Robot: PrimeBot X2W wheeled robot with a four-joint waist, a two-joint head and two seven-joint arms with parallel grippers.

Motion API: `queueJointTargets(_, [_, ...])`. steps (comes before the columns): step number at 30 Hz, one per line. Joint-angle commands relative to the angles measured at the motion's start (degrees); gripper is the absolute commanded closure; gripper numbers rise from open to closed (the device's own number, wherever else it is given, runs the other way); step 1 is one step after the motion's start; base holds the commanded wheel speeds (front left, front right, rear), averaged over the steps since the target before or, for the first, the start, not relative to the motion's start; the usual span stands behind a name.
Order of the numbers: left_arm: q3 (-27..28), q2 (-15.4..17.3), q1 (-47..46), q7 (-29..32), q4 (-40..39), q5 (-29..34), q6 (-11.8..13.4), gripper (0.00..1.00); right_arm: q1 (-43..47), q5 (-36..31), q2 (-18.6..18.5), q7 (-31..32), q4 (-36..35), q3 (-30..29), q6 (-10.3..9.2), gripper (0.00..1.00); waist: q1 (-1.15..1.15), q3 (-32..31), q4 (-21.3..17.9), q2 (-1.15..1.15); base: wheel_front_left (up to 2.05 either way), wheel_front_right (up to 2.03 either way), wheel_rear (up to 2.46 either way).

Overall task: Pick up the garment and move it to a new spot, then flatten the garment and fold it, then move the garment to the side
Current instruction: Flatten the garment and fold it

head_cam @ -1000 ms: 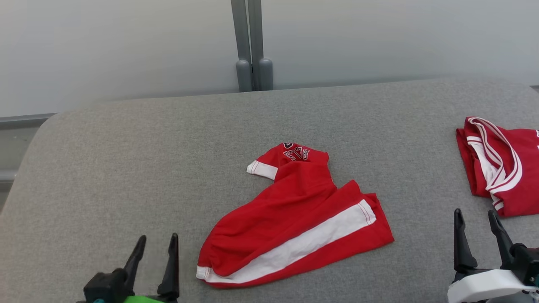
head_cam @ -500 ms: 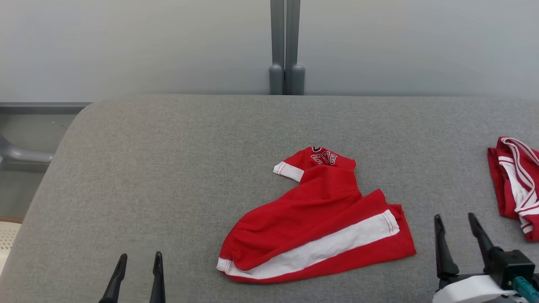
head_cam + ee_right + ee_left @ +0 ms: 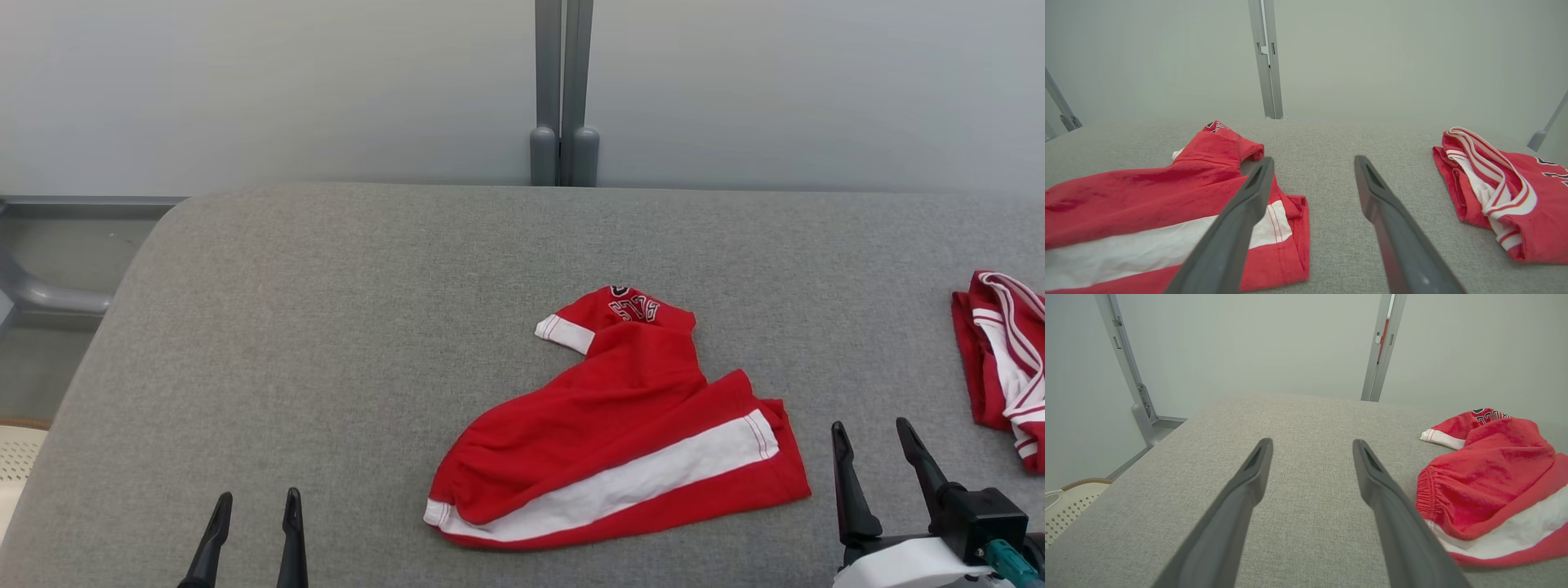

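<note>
Red shorts with a white side stripe point(image 3: 612, 441) lie crumpled on the grey padded table point(image 3: 326, 327), one leg bent up toward the back with black lettering showing. From the left wrist the shorts point(image 3: 1490, 482) lie to the right; from the right wrist the shorts point(image 3: 1167, 204) lie at the left. My left gripper point(image 3: 253, 502) is open at the lower left, well left of the waistband. At the lower right my right gripper point(image 3: 872, 430) is open, just right of the shorts' leg hem. Nothing sits between either pair of fingers.
A folded red jersey with white trim point(image 3: 1000, 367) lies at the table's right edge, also in the right wrist view point(image 3: 1498, 192). A grey post point(image 3: 563, 90) stands behind the table against a pale wall. A white perforated basket point(image 3: 16, 457) sits off the left edge.
The camera has shifted, so the whole scene slid right and straightened. Both grippers sit lower in the picture. The shorts and jersey lie as before.
</note>
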Motion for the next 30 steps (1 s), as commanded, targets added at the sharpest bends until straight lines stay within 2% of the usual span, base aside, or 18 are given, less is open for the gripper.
queueJointTargets(1, [0.04, -0.08, -0.37, -0.15, 0.15, -0.17, -0.27, 0.0, 0.4, 0.19, -0.19, -0.15, -0.18, 0.09, -0.02, 0.0, 0.0, 0.11, -0.07, 0.0, 0.0, 0.0, 0.0])
queueJointTargets(6, [-1.74, -0.09, 0.13, -0.08, 3.38, -1.08, -0.33, 0.0, -1.99, -0.32, -0.31, -0.16, -0.41, 2.72, -0.02, 0.0, 0.0, 0.41, -0.39, 0.0, 0.0, 0.0, 0.0])
queueJointTargets(10, [-4.6, 0.61, -2.06, 0.74, 7.08, -1.73, -0.37, 0.0, -5.12, -1.1, -3.93, -0.07, 3.98, 7.63, -0.02, 0.0, 0.0, 0.74, -0.25, 0.0, 0.0, 0.0, 0.0])
queueJointTargets(15, [-12.98, 4.36, -4.81, 13.06, 6.63, -8.07, -0.41, 0.0, -11.39, 0.08, -8.79, 9.09, 12.83, 14.76, -0.04, 0.0, 0.0, 1.95, 0.41, 0.0, 0.0, 0.0, 0.0])
queueJointTargets(20, [-17.37, 7.15, -6.46, 20.51, 3.25, -14.49, -0.41, 0.0, -16.22, 2.74, -10.65, 15.89, 19.08, 17.64, -0.04, 0.0, 0.0, 3.25, 1.31, 0.0, 0.0, 0.0, 0.0])
queueJointTargets(24, [-20.02, 8.27, -7.72, 23.31, 2.03, -18.15, -0.41, 0.0, -18.93, 4.87, -11.64, 18.49, 21.92, 20.1, -0.04, 0.0, 0.0, 4.46, 1.65, 0.0, 0.0, 0.0, 0.0])
queueJointTargets(30, [-23.6, 9.64, -10.51, 23.65, 2.14, -21.2, -0.42, 0.0, -21.91, 7.1, -12.81, 19.79, 24.35, 22.6, -0.04, 0.0, 0.0, 6.15, 1.86, 0.0, 0.0, 0.0, 0.0])
